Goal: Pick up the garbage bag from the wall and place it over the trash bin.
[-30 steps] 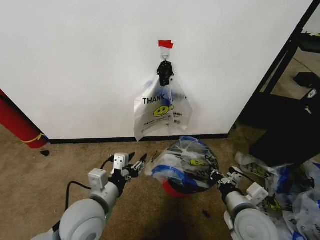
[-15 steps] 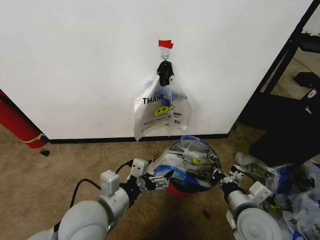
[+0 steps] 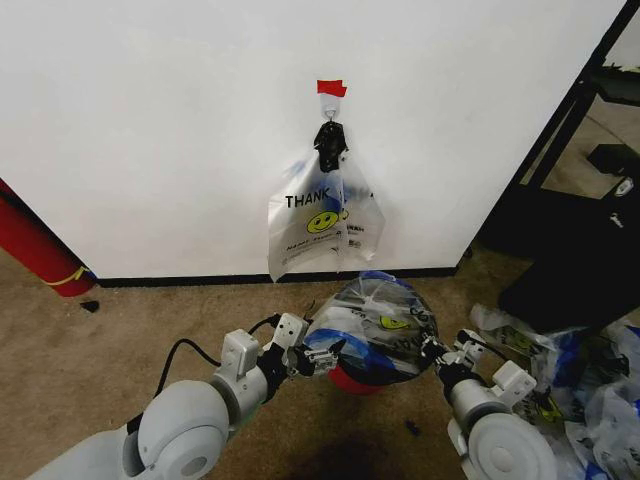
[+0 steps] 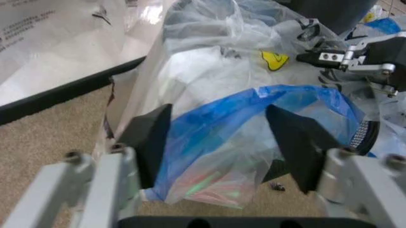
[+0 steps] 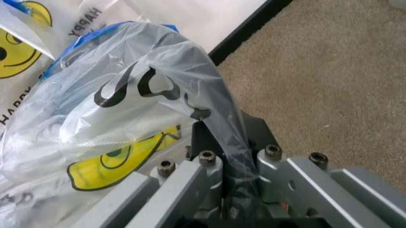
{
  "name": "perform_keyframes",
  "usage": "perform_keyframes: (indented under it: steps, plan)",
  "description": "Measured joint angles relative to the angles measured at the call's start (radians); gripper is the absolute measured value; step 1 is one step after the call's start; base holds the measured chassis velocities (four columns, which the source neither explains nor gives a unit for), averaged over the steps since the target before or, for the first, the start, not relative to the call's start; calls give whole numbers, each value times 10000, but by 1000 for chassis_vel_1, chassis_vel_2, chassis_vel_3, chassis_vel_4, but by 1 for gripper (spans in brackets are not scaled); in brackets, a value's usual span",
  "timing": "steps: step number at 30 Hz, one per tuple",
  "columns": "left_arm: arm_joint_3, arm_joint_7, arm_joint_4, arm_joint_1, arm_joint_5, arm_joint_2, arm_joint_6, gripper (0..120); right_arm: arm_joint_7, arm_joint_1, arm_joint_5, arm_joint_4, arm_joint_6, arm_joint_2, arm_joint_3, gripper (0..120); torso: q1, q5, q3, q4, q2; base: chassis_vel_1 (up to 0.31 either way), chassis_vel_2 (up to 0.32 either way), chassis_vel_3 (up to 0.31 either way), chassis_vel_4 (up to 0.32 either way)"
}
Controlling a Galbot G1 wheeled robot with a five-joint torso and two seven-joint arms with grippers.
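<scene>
Looking down from the head camera, both arms reach forward and inward toward the bin [image 3: 352,380], which stands on the carpet [image 3: 120,330] just before the wall [image 3: 150,130] with the bag [image 3: 375,325] draped over its top so that little more than the red base shows. The left gripper [image 3: 318,357] comes in low from the left, its forearm angled up and to the right, fingers spread against the bag's left side. The right gripper [image 3: 436,352] meets the bag's right edge, its arm bent close to the body. A second bag [image 3: 318,222] of the same print hangs from a hook [image 3: 329,106] under red tape [image 3: 331,89], more bags [image 3: 560,370] lie heaped on the floor to the right, and a red cylinder [image 3: 35,250] leans at the far left. From the left wrist, the left gripper [image 4: 219,135] stands wide apart with the bag's [image 4: 254,114] blue-edged plastic bulging between the two dark fingers [image 4: 293,142], neither visibly pinching it; the right gripper [image 4: 317,52] shows beyond, at the bag's far side. From the right wrist, the right gripper [image 5: 222,154] is clamped tight on a stretched strip of the bag [image 5: 127,109], which arcs up away from the jaws, smiley print beside it.
</scene>
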Motion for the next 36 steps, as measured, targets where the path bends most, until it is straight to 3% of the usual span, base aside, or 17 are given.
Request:
perform_keyframes:
  steps: [8, 13, 17, 28, 36]
  plan:
    - [-5, -68, -29, 185, 16, -60, -230, 32, 16, -8, 0, 37, -14, 0, -2, 1, 0, 0, 0, 0, 0, 0, 0, 0, 0]
    - [-228, -70, -82, 788, -95, -247, -675, 10, 83, -53, 30, 118, -32, 78, -41, 1, 0, 0, 0, 0, 0, 0, 0, 0, 0]
    - [-412, -108, -238, 1184, -193, -318, -900, 0, 250, -46, 196, 126, -32, 103, -42, 1, -1, 0, 0, 0, 1, 0, 0, 0, 0]
    - [-1045, 215, -613, 3213, 527, -460, -1372, 0, 1094, 256, 1264, 157, 3, 230, 184, 1, -1, 0, -1, 1, 3, 0, 0, 0, 0]
    - [-36, 697, 867, 3501, 2471, -1129, -1738, 0, 1423, 372, 1893, 442, -141, 54, 476, 1, 0, 0, -1, -1, 3, 0, 0, 0, 0]
